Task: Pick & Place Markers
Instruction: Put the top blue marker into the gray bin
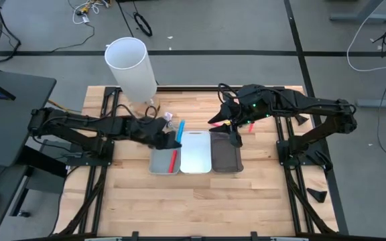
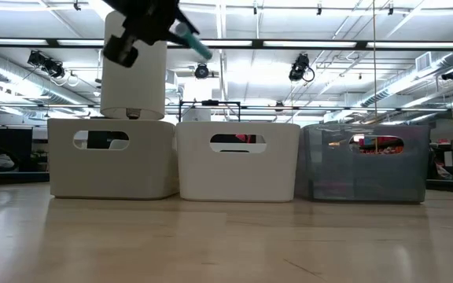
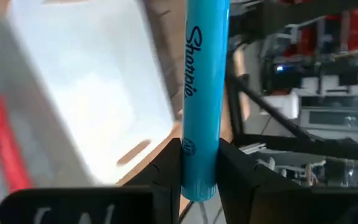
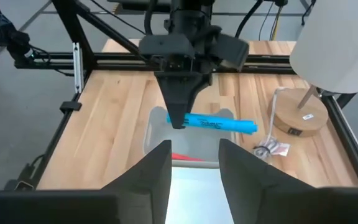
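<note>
My left gripper (image 1: 171, 138) is shut on a blue marker (image 1: 180, 130) and hovers over the far end of the light grey tray (image 1: 158, 164). A red marker (image 1: 173, 160) lies inside that tray. A white tray (image 1: 195, 152) and a dark grey tray (image 1: 225, 155) stand side by side to its right. My right gripper (image 4: 194, 165) is open with nothing between its fingers. It hangs above the far end of the dark grey tray, facing the left gripper. The low view shows the blue marker (image 2: 193, 39) high above the trays. My left gripper pinches the blue marker between its two fingers near one end (image 3: 199, 158), and the short end sticks out behind them. The fingers (image 4: 179, 112) come from the table's left, slanting down, and lie across the marker. The marker is lifted clear, close to level, with its long part (image 4: 225, 124) pointing toward the far edge.
A tall white cylinder (image 1: 133, 67) stands on a round wooden base (image 4: 298, 115) at the far left, with a small packet (image 4: 271, 148) beside it. Something small and pink (image 1: 250, 126) lies on the table behind the dark grey tray. Bare wood stretches toward the near edge.
</note>
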You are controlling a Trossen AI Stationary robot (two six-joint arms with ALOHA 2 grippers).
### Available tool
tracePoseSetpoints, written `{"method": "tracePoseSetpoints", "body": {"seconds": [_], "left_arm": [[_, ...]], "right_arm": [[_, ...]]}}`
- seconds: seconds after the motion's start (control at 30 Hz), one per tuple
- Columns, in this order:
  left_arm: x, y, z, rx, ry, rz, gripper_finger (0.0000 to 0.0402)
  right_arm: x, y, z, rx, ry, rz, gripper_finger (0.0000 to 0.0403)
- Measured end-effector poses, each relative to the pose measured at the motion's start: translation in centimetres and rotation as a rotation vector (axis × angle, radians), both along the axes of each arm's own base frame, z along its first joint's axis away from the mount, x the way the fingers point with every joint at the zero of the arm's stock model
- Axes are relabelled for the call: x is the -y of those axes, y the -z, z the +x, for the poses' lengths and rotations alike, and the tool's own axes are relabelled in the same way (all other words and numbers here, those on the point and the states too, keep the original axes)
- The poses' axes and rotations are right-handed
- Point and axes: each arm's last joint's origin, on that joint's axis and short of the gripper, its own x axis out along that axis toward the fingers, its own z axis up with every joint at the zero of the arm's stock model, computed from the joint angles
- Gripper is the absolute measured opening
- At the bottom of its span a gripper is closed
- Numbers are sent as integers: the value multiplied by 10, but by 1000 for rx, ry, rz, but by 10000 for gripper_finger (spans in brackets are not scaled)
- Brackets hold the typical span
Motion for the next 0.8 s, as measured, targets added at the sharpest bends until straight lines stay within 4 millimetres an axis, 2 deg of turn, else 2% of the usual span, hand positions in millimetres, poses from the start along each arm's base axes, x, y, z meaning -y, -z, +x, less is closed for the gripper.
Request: {"method": "tracePoseSetpoints", "body": {"seconds": [0.37,0.8], "left_arm": [[2,20,-17,-293,-51,-161,77],[1,36,-40,-587,-138,-211,77]], "right_arm": [[0,0,0,1,-10,-16,132],[0,0,0,3,-21,-35,132]]}}
